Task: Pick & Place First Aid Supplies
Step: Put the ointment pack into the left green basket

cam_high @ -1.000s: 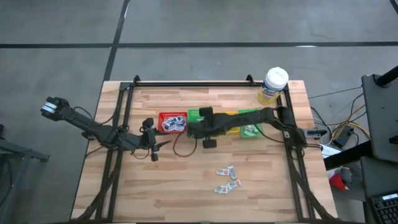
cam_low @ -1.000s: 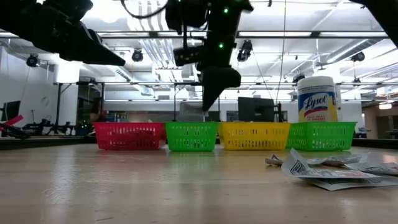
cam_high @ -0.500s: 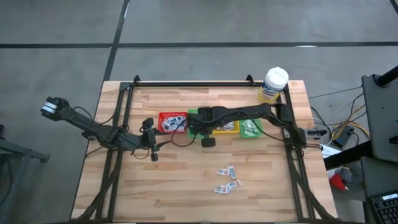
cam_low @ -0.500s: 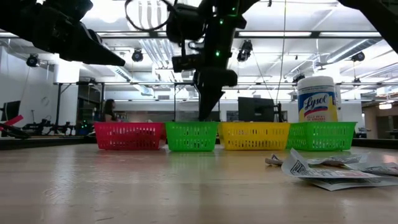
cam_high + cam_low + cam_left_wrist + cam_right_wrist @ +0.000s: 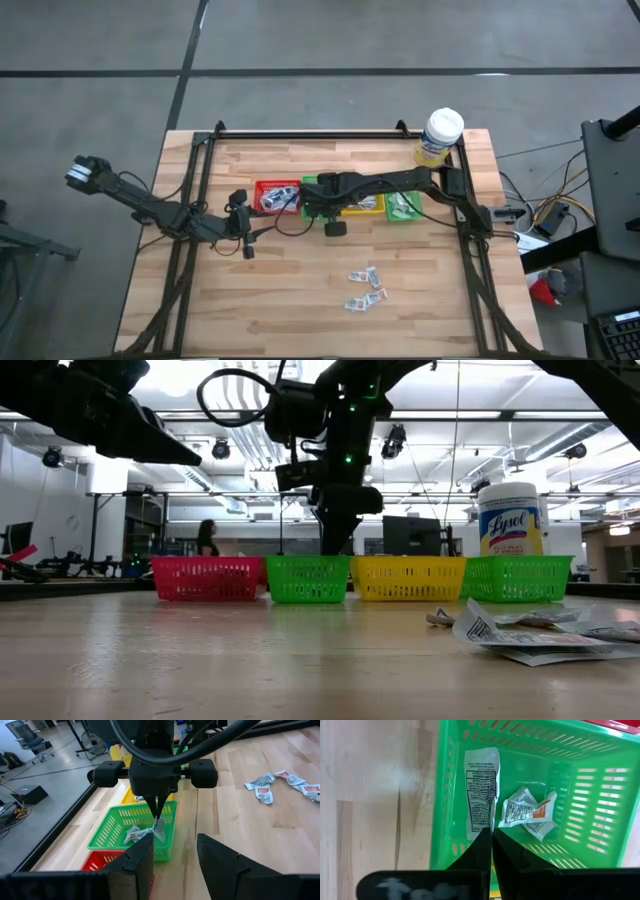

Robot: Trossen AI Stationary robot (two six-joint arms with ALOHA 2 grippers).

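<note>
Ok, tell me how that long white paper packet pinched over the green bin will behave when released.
The long white printed paper packet hangs straight from the shut right gripper, so it is probably thin, light and fairly flat. It will likely flutter into the green plastic mesh bin, possibly catching the near wall.

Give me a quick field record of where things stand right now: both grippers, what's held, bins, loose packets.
right gripper: shut on a strip packet, hanging over the green bin next to the red one
same bin's contents: a crumpled packet
left gripper: open, empty, hovering near the red bin, facing the right gripper
loose packets: small cluster on the table's near part
bin row: red, green, yellow, green
bottle: far right corner
</note>
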